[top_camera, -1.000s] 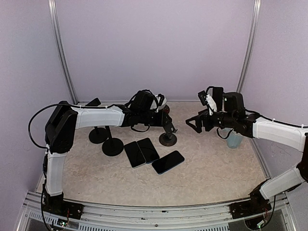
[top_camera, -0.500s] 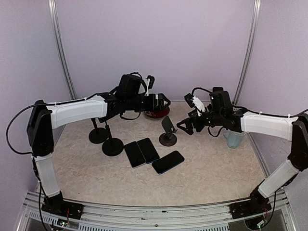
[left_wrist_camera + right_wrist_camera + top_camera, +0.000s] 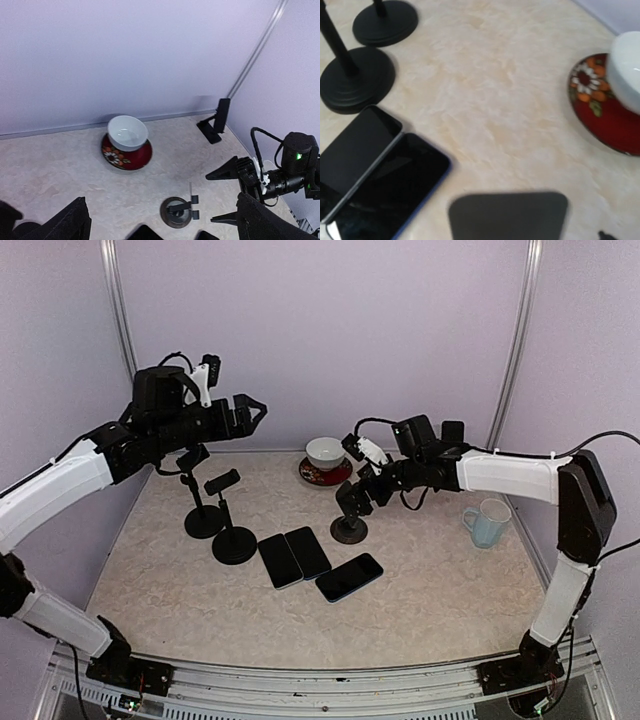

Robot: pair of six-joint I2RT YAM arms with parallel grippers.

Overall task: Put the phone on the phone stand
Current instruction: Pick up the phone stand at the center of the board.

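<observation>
High at 10 o'clock over the mottled beige table [image 3: 430,590]: left gripper [image 3: 252,412], black fingers spread wide, empty. Below, at 9 o'clock: two tall stands [image 3: 234,543], matte black, thin posts on flat round bases. Near centre, flat on the tabletop, screens up: three phones [image 3: 308,552], glossy dark slabs with rounded corners. Two touching side by side, one silver-rimmed, one blue-rimmed, long axes 11 to 5 o'clock. Third just beside them at 4 o'clock, long axis 8 to 2 o'clock. At 1 o'clock of the phones, apart from them: phone stand [image 3: 349,528], round dark base, tilted back plate. Just beside it at 2 o'clock: right gripper [image 3: 211,197], jaws parted, gripping nothing. At 12 o'clock: white bowl [image 3: 128,132] on red flowered saucer [image 3: 116,157]. At 3 o'clock: pale blue mug [image 3: 487,523].
</observation>
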